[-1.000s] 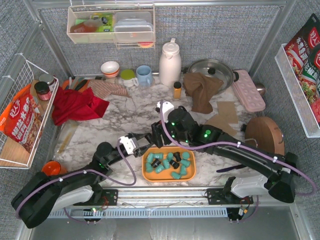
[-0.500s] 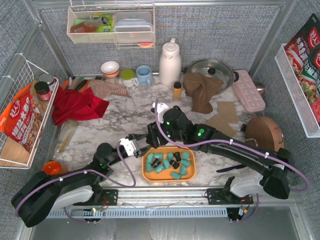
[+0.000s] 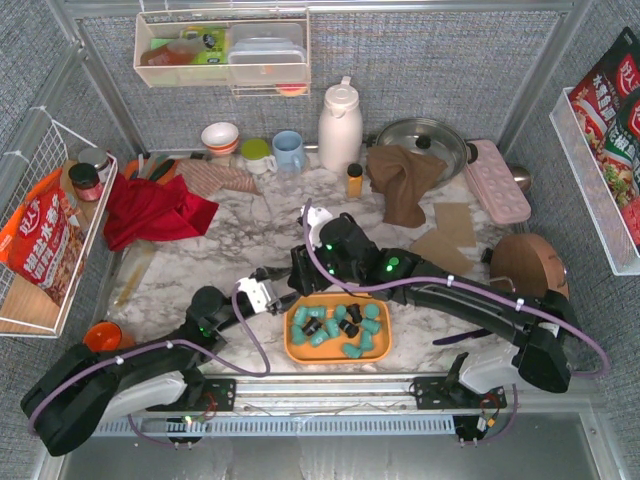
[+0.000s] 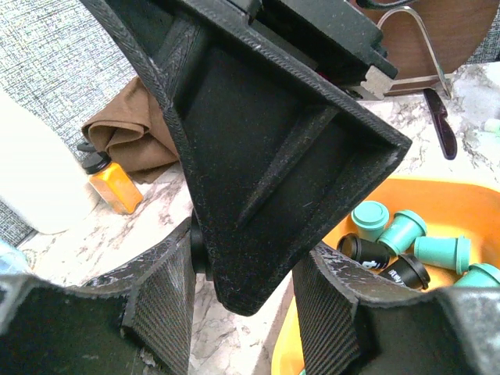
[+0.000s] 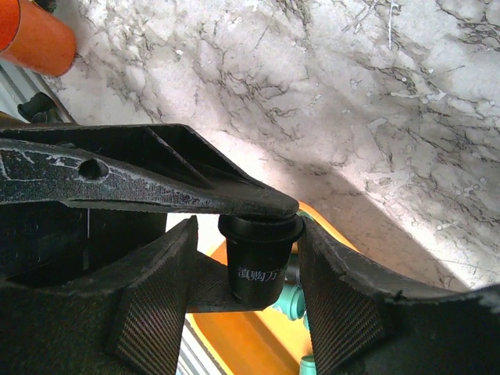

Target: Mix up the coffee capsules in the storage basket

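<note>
The orange storage basket (image 3: 336,357) sits at the near middle of the table and holds several teal and a few black coffee capsules (image 3: 340,324). It also shows in the left wrist view (image 4: 445,201) with capsules (image 4: 391,234) and in the right wrist view (image 5: 234,336). My two grippers meet just above the basket's far left corner. My left gripper (image 3: 276,291) (image 4: 242,262) is shut on a black capsule (image 5: 256,262), one finger on its top and one on its base. My right gripper (image 3: 298,275) (image 5: 246,228) is open, its fingers on either side of that capsule, crossing the left's fingers.
A small orange-yellow bottle (image 3: 354,180), a white thermos (image 3: 340,125) and a brown cloth (image 3: 403,180) stand at the back. A red cloth (image 3: 150,210) lies at the left, a round wooden board (image 3: 527,268) at the right. An orange cup (image 3: 100,335) sits near left.
My right arm has swung left, bringing its gripper up to the left gripper and around the black capsule. The left gripper has barely moved.
</note>
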Tool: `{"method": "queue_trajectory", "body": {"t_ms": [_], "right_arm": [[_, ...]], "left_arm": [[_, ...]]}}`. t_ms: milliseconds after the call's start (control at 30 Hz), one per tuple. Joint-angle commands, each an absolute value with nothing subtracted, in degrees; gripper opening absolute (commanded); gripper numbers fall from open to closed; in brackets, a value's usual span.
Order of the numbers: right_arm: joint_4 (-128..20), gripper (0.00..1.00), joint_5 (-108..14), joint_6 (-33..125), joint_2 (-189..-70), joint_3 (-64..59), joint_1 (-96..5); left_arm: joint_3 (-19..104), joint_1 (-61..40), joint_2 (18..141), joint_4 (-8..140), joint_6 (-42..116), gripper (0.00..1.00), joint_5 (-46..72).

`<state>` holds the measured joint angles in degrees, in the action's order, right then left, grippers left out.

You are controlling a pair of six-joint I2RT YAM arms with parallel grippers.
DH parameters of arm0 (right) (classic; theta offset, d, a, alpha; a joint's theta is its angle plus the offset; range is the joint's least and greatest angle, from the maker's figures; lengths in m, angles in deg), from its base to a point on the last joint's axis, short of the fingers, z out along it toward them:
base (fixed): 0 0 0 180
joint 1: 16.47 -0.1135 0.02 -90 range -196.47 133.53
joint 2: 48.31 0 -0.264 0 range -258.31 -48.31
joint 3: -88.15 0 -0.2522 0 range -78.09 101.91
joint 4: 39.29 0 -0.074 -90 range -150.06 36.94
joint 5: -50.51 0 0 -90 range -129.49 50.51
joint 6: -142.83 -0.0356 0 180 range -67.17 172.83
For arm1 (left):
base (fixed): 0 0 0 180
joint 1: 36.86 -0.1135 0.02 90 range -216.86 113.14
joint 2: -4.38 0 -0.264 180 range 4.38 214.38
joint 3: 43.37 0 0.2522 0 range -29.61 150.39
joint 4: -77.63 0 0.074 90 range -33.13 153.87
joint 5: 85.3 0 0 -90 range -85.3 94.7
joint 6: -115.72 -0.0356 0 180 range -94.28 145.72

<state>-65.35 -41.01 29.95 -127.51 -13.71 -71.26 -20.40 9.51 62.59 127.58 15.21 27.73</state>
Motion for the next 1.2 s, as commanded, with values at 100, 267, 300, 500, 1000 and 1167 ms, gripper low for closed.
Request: {"method": "queue_trajectory", "body": {"t_ms": [100, 267, 300, 500, 1000, 1167], "right_arm": [[-63.2, 0.56, -42.2, 28.6, -127.8, -14.0, -71.4], [-63.1, 0.54, -42.3, 28.3, -128.0, -14.2, -71.4], [-63.0, 0.54, -42.3, 28.3, -128.0, -14.2, -71.4], [-62.9, 0.52, -42.3, 28.1, -128.2, -14.1, -71.4], [-63.5, 0.37, -40.8, 27.9, -127.6, -14.1, -71.4], [-65.4, 0.37, -39.0, 29.2, -126.3, -13.9, -71.4]], "left_arm": [[-19.8, 9.6, 62.2, 130.2, 14.7, 0.52, 27.8], [-19.9, 9.8, 62.2, 130.2, 14.6, 0.52, 27.7], [-19.9, 9.8, 62.1, 130.2, 14.5, 0.52, 27.6], [-20.1, 9.9, 62.0, 130.1, 14.2, 0.52, 27.6], [-20.2, 10.0, 61.1, 127.9, 13.7, 0.89, 27.0], [-20.3, 10.0, 60.2, 125.8, 13.7, 0.99, 26.2]]}}
